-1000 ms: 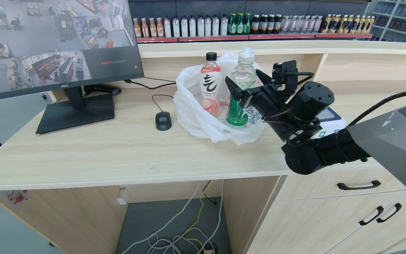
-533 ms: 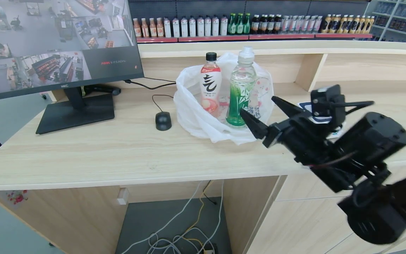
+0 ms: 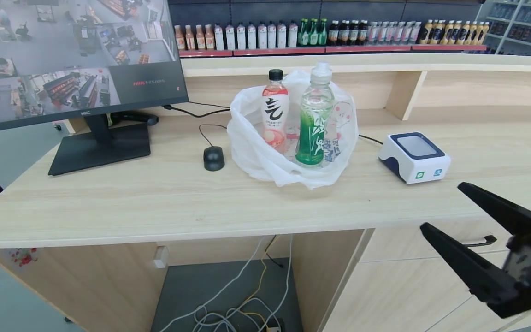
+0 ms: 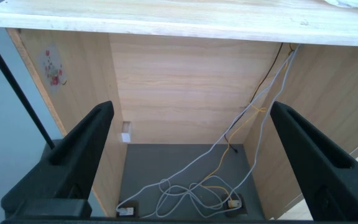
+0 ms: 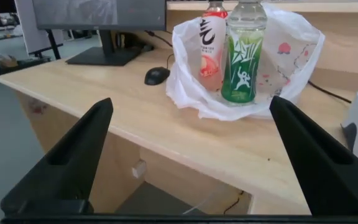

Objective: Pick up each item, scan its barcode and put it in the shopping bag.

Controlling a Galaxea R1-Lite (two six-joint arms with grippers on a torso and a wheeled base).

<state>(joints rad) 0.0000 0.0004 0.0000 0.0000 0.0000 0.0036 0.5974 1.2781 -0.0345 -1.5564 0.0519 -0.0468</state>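
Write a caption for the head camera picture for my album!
A pink bottle and a green bottle stand in the shopping bag on the counter, scanner beside it, right gripper open and empty.

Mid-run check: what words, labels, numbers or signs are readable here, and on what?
Monitor: red brand wordmark on screen, small one on bezel; brands, not quoted.
Pink bottle: large black brush character; finer print too small.
Green bottle: white figure graphic; words too small.
Barcode scanner: green and blue square icons, no words.
Shopping bag: faint pink print, blurred.
Shelf bottles: labels too small.
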